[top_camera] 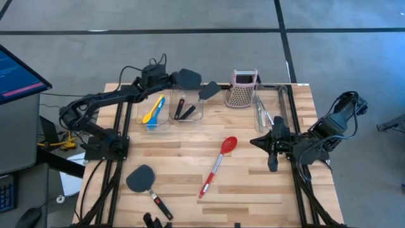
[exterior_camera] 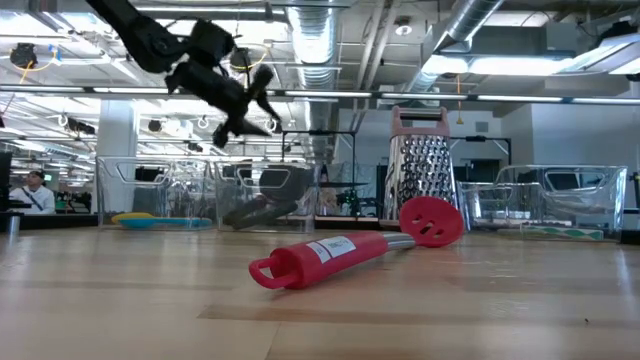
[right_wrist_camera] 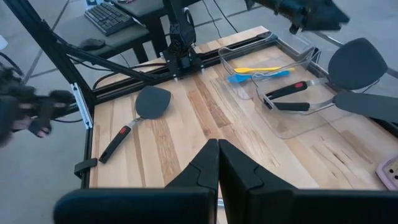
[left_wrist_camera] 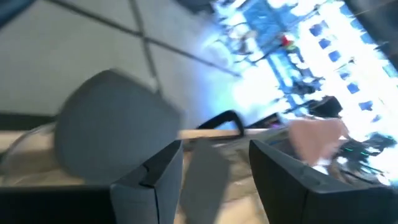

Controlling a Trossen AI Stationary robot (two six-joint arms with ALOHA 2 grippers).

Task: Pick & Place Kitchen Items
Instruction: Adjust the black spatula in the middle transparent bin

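Note:
My left gripper [top_camera: 172,80] is open, high above the far rim of the middle clear bin [top_camera: 187,109]; it also shows in the low view [exterior_camera: 240,105]. Two black spatulas [top_camera: 188,78] [top_camera: 209,90] lie with their black-red handles in that bin and their heads leaning out over its far rim. One head [left_wrist_camera: 112,124] shows beside my left finger, the other [left_wrist_camera: 205,177] beyond the gap. A red spoon [top_camera: 218,166] and a third spatula [top_camera: 144,182] lie flat on the table. My right gripper [top_camera: 273,163] is shut and empty, high at the table's right.
Yellow and blue spoons [top_camera: 154,111] lie in the left bin. Silver tongs [top_camera: 264,114] lie in the right bin. The pink-topped grater [top_camera: 242,88] stands at the far edge between the bins. Bare wood shows around the red spoon, mid-table.

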